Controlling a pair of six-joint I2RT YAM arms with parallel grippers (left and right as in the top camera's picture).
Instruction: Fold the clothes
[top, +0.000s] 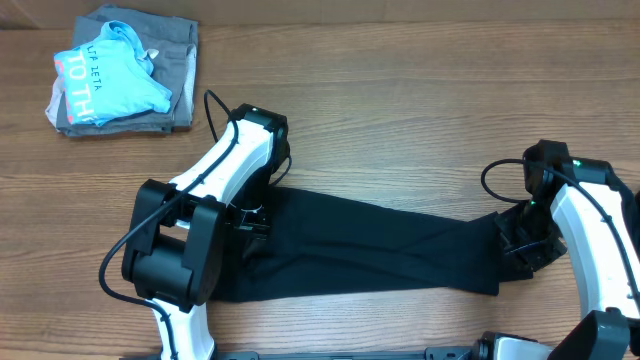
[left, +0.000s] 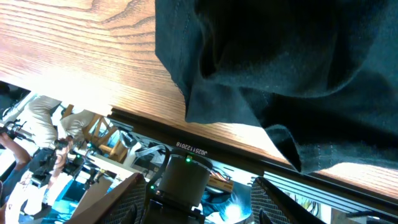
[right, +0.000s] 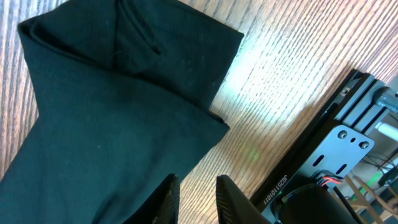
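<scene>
The left end effector (left: 198, 185) sat with its fingers wide apart and nothing between them. The right end effector (right: 196, 186) showed a slim gap with bare desk (top: 400, 100) in it. The black garment (top: 380, 245) lay stretched flat between both arms.

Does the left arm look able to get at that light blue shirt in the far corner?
Probably yes: the light blue shirt lies uncovered atop the grey garment, with only bare table between it and the left arm, though it is a stretch.
</scene>
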